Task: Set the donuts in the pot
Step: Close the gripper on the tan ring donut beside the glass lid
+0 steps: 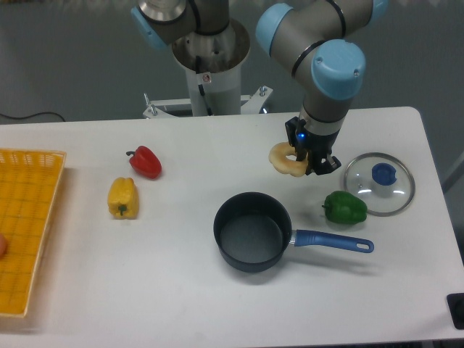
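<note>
Grip: my gripper [310,164] was clamped on the donut [287,160], pinching it at its right side, so most of the ring hung out to the left of my fingers.
Donut: it was held in the air above the table [181,290], behind the pot and a little to its right, not over the opening.
Pot: the pot [251,232] sat empty near the middle of the table, its blue handle pointing right.
Risk of slipping: I judged the off-centre hold to be the weak point; a quick swing could have let the ring twist or drop short of the rim.
Risk of missing: releasing too near the back rim might have landed the donut on the edge, from which it could roll off.
Neighbours: the green pepper [344,207] lay just beside the handle and the glass lid [378,183] was beside my gripper; a low path could have nudged either.
Elsewhere: the red pepper [146,162], yellow pepper [122,197] and yellow basket [25,232] were well apart.
</note>
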`<state>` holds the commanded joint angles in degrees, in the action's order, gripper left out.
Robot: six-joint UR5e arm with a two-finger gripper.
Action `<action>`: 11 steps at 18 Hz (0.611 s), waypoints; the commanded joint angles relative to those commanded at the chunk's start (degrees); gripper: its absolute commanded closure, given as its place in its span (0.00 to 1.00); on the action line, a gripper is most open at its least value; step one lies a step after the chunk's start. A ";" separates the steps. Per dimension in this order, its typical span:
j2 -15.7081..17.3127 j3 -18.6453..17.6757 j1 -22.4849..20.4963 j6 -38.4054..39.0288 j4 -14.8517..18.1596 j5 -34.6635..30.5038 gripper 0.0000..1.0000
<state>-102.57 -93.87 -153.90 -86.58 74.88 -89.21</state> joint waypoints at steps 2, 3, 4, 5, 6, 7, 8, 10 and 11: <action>0.09 0.09 0.17 1.23 0.09 -0.09 0.63; 0.09 0.09 0.26 2.80 0.00 -0.09 0.63; 0.17 0.35 0.26 5.17 0.00 -0.09 0.63; 0.26 0.35 0.52 8.15 0.00 -0.17 0.63; 0.26 0.35 0.61 11.40 -0.09 -0.35 0.63; 0.26 -0.08 0.79 13.78 -0.26 -0.35 0.63; 0.26 -0.09 0.79 14.85 -0.26 -0.35 0.63; 0.26 0.00 0.79 16.17 -0.87 0.00 0.63; 0.26 0.00 0.79 17.92 -2.10 0.17 0.63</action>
<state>-102.30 -93.87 -153.11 -68.66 72.79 -89.03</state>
